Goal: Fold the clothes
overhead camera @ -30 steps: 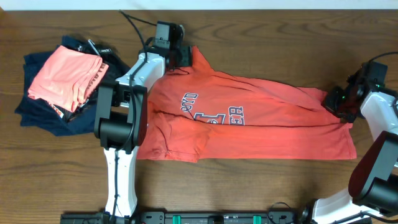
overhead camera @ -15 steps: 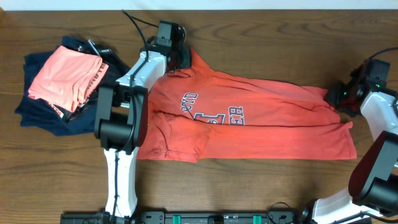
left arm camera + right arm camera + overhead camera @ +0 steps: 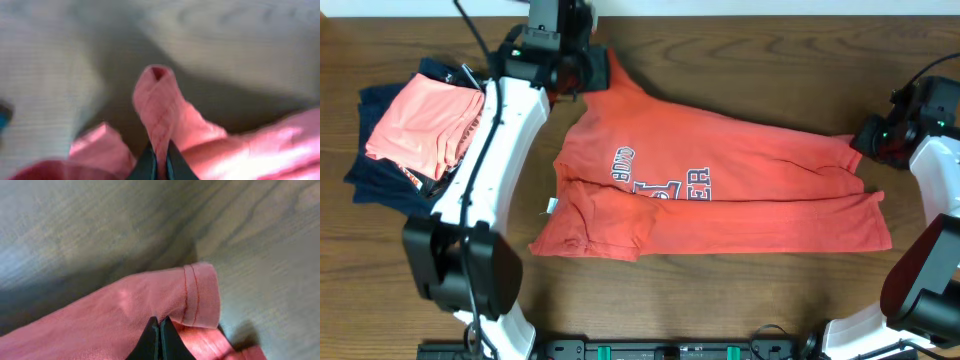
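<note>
T-shirt (image 3: 750, 195): red-orange, lies across the middle of the table (image 3: 720, 310), front side up, wrinkled, stretched between the two grippers.

Lettering (image 3: 660, 180): navy and white, on the chest, toward the left half of the T-shirt.

Left gripper (image 3: 578, 70): at the far edge of the table, on the far left corner of the T-shirt, where the cloth is drawn out to a point.

Grip of the left gripper (image 3: 160, 164): closed tight on a narrow fold of the red-orange cloth. The fold stands up between the two dark fingertips, with no gap to see.

Right gripper (image 3: 870, 140): at the right side of the table, on the far right corner of the T-shirt.

Grip of the right gripper (image 3: 159, 336): fingertips pressed together on the cloth just below the hem (image 3: 192, 295), which shows a double line of stitching and curls over at its end.

Near left part of the T-shirt: folded over itself, with a small white tag (image 3: 552, 206) at the edge.

Pink garment (image 3: 420, 125): at the left end of the table, apart from the T-shirt, on top of the dark garments (image 3: 380, 180).
</note>
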`<state>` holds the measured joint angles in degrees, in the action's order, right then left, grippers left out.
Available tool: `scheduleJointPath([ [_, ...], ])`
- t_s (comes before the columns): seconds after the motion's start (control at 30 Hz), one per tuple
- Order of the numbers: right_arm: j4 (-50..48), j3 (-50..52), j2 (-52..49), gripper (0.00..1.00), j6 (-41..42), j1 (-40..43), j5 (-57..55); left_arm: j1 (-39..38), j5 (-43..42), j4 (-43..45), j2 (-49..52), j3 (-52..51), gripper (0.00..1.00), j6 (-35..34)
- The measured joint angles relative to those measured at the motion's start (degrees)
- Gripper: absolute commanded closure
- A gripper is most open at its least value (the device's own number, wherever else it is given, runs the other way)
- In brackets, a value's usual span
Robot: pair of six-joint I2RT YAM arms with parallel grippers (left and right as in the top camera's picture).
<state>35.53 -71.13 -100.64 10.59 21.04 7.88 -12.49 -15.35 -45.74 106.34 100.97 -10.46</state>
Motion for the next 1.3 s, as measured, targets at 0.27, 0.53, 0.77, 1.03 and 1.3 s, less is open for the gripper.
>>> scheduleJointPath([
  [0.27, 10.34, -0.28, 0.02, 0.99, -0.09, 0.02, -6.1, 0.0, 0.04, -19.96, -0.61, -0.17, 0.94, 0.04],
  [0.53, 13.44, -0.28, 0.02, 0.99, 0.94, 0.0, -13.42, -0.11, -1.66, -35.91, -1.57, -0.22, 0.94, 0.0],
  [0.77, 15.67, -0.28, 0.02, 0.99, 0.96, 0.0, -16.22, -0.57, -3.28, -41.42, -1.62, -0.39, 0.94, -0.02],
  [1.03, 21.27, -0.28, 0.02, 0.99, 1.64, 0.0, -20.39, -4.22, -3.58, -41.24, -1.79, -4.63, 0.94, -0.02],
  [1.3, 25.4, -0.28, 0.02, 0.93, 2.62, 0.02, -22.97, -5.05, -3.39, -39.87, -1.79, -8.37, 0.94, -0.02],
])
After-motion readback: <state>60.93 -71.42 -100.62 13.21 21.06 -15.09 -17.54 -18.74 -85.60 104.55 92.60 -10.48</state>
